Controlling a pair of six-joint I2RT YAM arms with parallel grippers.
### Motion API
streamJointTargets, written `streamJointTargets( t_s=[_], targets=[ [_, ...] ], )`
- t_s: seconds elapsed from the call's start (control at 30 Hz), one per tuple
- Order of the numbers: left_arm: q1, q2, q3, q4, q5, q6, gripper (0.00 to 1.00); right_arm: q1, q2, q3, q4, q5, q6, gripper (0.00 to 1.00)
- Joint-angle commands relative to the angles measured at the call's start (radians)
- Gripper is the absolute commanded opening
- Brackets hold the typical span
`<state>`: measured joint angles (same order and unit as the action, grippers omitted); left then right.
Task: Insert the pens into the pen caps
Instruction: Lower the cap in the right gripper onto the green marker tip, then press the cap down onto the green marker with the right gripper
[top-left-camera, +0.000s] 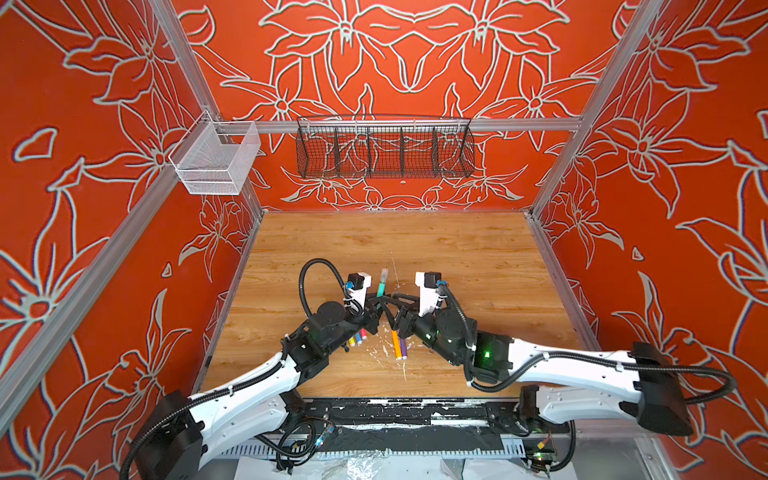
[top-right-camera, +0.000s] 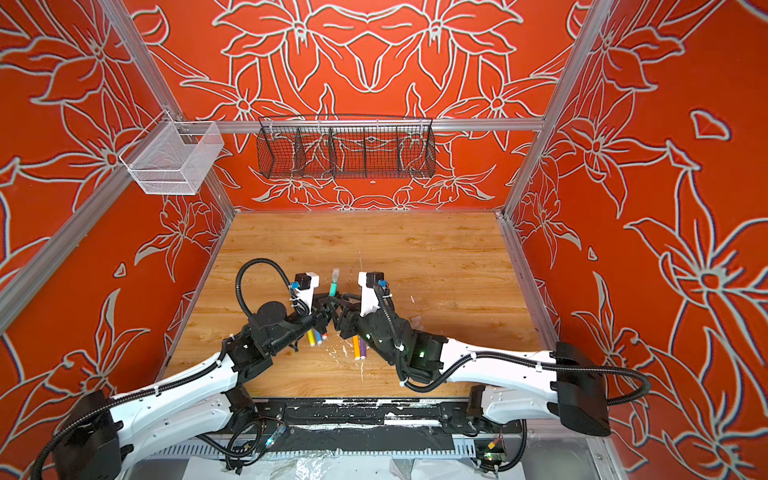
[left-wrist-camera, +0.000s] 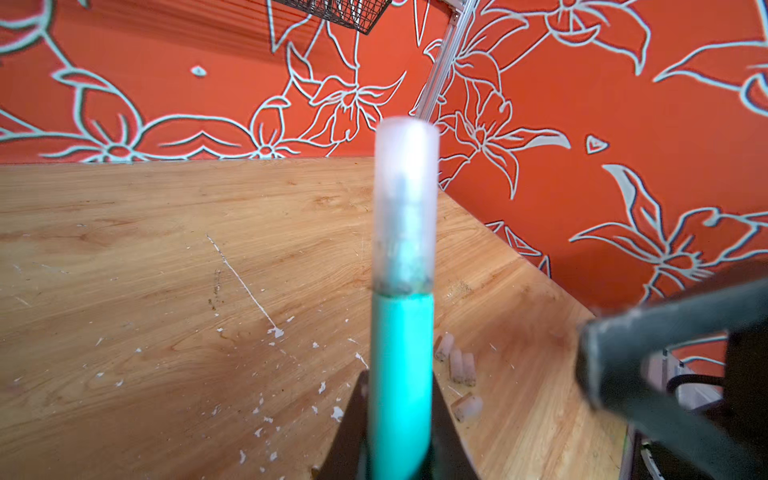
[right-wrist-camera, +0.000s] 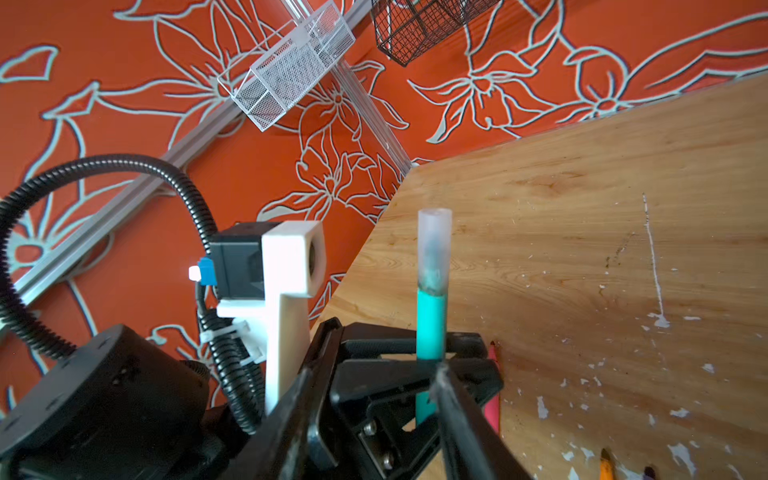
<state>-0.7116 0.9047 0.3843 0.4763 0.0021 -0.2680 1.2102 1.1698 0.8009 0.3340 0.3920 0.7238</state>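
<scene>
Left gripper (left-wrist-camera: 400, 415) is clamped on the lower barrel of the teal-green pen (left-wrist-camera: 401, 345) and holds it upright above the wooden table (top-left-camera: 415, 245). A clear pen cap (left-wrist-camera: 405, 199) sits over the pen's tip. Right gripper (right-wrist-camera: 386, 347) stands just beside them, jaws parted, gripping nothing. On the table near it, the orange pen (top-left-camera: 395, 341) and purple pen (top-left-camera: 402, 348) lie side by side. The ends of the yellow pen (top-left-camera: 351, 341), blue pen (top-left-camera: 357, 338) and pink pen (top-left-camera: 363, 334) poke out from under the left arm. Several loose caps (left-wrist-camera: 459, 365) lie close together on the wood, among white flecks (left-wrist-camera: 276, 331).
</scene>
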Motion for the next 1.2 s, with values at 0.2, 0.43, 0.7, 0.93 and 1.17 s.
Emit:
streamJointTargets(
  t_s=[0.2,0.43,0.7,0.93,1.17],
  targets=[
    [0.003,-0.062,-0.017,0.058,-0.014,0.039,0.00,-0.129,-0.056,0.170,-0.233,-0.125,-0.006,0.53],
    [0.003,-0.061,-0.015,0.068,0.039,0.038,0.00,-0.178,0.079,0.328,-0.307,-0.211,-0.001,0.54],
    [0.003,-0.061,-0.008,0.062,0.055,0.037,0.00,-0.183,0.213,0.432,-0.348,-0.237,-0.004,0.52],
    [0.003,-0.061,-0.010,0.064,0.053,0.036,0.00,-0.184,0.253,0.447,-0.351,-0.245,0.000,0.37],
    [0.003,-0.058,-0.004,0.055,0.022,0.019,0.00,-0.176,0.258,0.404,-0.339,-0.255,0.042,0.00]
  ],
)
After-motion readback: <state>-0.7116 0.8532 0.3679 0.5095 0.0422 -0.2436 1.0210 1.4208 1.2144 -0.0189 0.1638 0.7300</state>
